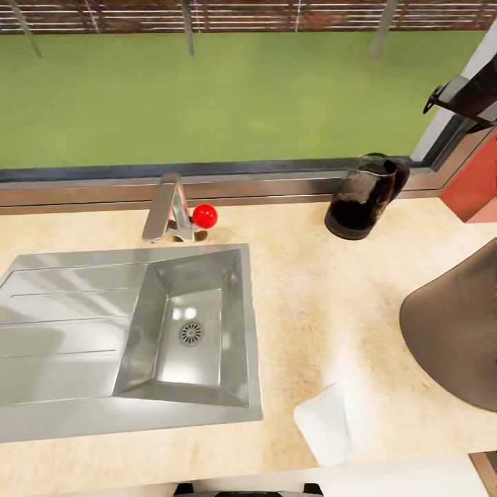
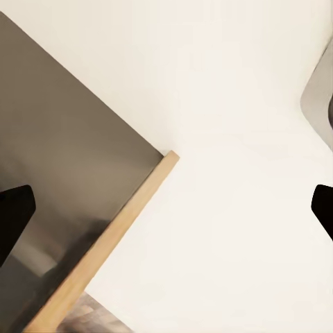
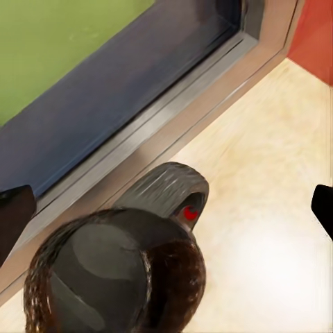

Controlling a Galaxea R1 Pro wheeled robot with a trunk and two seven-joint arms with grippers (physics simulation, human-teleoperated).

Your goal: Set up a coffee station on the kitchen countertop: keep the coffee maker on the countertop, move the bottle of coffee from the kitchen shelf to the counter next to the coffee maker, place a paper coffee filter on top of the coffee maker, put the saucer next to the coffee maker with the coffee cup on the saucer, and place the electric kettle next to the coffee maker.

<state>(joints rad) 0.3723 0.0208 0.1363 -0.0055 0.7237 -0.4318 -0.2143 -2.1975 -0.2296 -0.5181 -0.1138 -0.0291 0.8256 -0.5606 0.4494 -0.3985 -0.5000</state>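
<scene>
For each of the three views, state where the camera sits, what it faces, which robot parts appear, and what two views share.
Head: above the kitchen countertop, facing down at the sink.
Left wrist: by the left gripper, dark fingers at the edges, facing pale surfaces.
Right wrist: above the electric kettle, fingers at the edges.
Shared: head view's kettle.

The kitchen countertop [image 1: 310,290] was a light beige mottled surface with a steel sink set into it. The electric kettle [image 1: 359,200], dark with a black base, stood upright on the countertop at the window sill, behind and to the right of the sink. The coffee maker [image 1: 459,331], a charcoal-grey body, stood on the countertop well right of the sink, nearer the front edge than the kettle and cut off by the frame.
</scene>
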